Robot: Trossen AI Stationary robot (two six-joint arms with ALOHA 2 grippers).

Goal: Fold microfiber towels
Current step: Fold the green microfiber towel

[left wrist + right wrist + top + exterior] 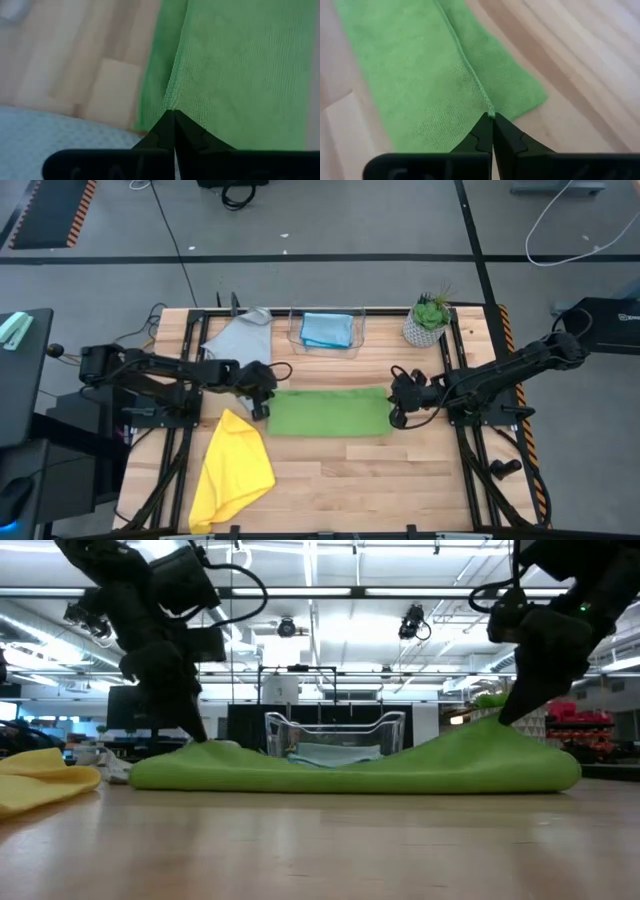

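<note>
The left claw (pixel 262 406) pinches one end of a folded towel (pixel 330 412), the right claw (pixel 397 408) the other end, so the towel lies between them on the bench (pixel 400 480). Behind the left claw lies a second towel (pixel 240 337); before it, a third towel (pixel 232 470). Behind the span between the claws stands a bin (pixel 327 348) with a fourth towel (pixel 327 329) in it. Behind the right claw stands a potted plant (pixel 428 320).

**Four cameras, one shared cloth**

The high view looks straight down over the whole tabletop (pixel 330 470). The low view sits at the tabletop's surface, facing level toward the room. Each wrist view looks closely past its own fingers. All four share the green towel (pixel 330 413).
</note>
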